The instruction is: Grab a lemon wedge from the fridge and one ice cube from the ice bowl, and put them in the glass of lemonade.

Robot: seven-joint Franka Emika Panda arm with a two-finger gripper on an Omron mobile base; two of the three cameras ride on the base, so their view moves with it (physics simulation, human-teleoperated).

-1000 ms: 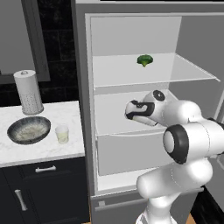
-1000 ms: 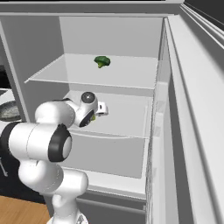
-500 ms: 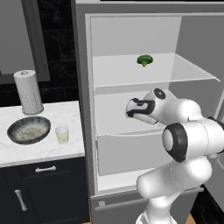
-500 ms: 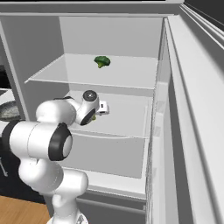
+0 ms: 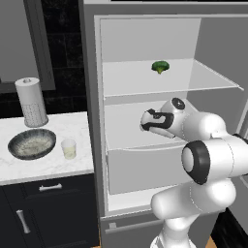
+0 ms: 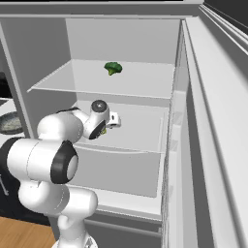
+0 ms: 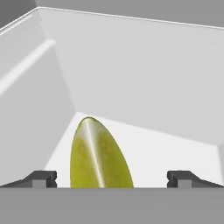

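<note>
Between spread pincer [image 7: 112,179] tips: lemon wedge [image 7: 99,157]; long axis pointing away.

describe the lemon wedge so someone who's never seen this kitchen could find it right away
Start at the open fridge, white inside with clear shelves, and drop to the middle shelf, one below the shelf with the broccoli floret. The lemon wedge lies there between the open gripper's fingertips. It is yellow-green and smooth, tapering to a point, while the broccoli is dark green and bumpy.
</note>
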